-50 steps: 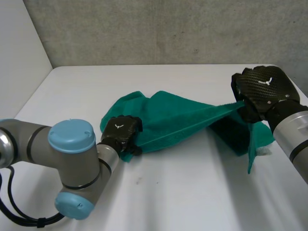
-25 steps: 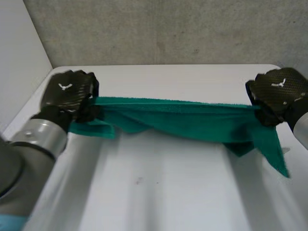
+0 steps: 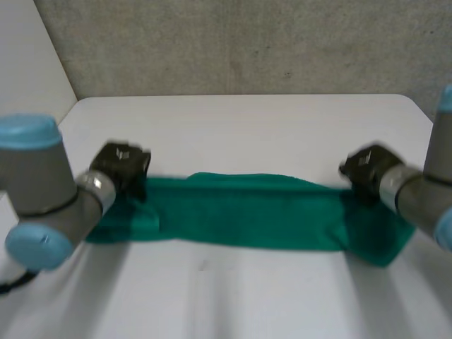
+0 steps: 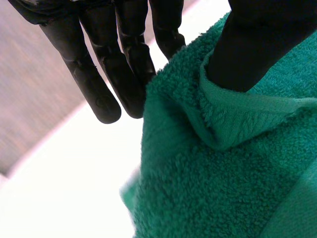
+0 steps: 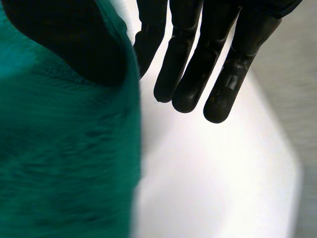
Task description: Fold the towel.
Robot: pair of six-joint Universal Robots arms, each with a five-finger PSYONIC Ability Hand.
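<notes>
Green terry towel (image 3: 247, 215): I see it held up by its far edge between both hands, drawn out into one long band from side to side, with both ends a little wider and lumpier than the middle.
Left hand (image 3: 121, 164): low at the towel's left end, on the far edge near the corner. The left arm (image 3: 42, 198) comes in from the near left.
Left grip: in its wrist view the thumb (image 4: 262, 44) digs into the cloth just behind the hem. The straight fingers (image 4: 124, 64) hang beside the towel, over bare table. I read that as a pinch on the towel's edge.
Right hand (image 3: 364, 168): low at the towel's right end, also at the far edge. The right arm (image 3: 424, 205) reaches in from the near right.
Right grip: the thumb (image 5: 69, 39) presses on the cloth. The fingers (image 5: 198, 64) are straight and slightly fanned beside the towel's edge, with bare table between most of them and the cloth. I call it clamped, not relaxed.
Backdrop: grey wall (image 3: 247, 42) beyond the table's far edge.
</notes>
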